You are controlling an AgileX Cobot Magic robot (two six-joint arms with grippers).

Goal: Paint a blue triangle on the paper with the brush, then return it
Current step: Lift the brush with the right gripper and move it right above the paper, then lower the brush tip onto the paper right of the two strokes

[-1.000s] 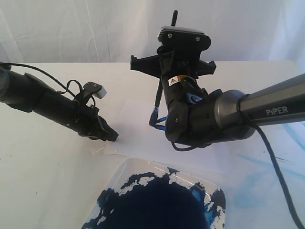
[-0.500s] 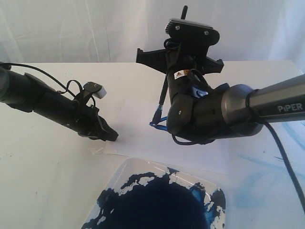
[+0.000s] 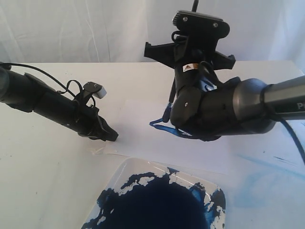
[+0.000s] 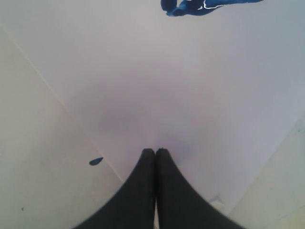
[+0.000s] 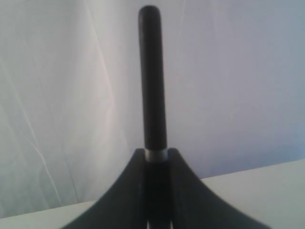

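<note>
Two grippers in view. R gripper [image 5: 156, 156] clamps the brush [image 3: 169, 101], shaft near upright, blue tip down at the strokes of the unfinished blue triangle [image 3: 158, 123], approx mid paper [image 3: 138, 143]; triangle partly hidden by R arm [image 3: 248, 102]. L gripper [image 3: 108, 136] jaws pressed together, over paper's edge at 9 o'clock of triangle. Paint tray [image 3: 121, 174] at 6 o'clock.

Exterior view looks across the table [image 3: 43, 181] from over the tray [image 3: 114, 179]; left wrist view closely overlooks the same paper [image 4: 167, 86].
</note>
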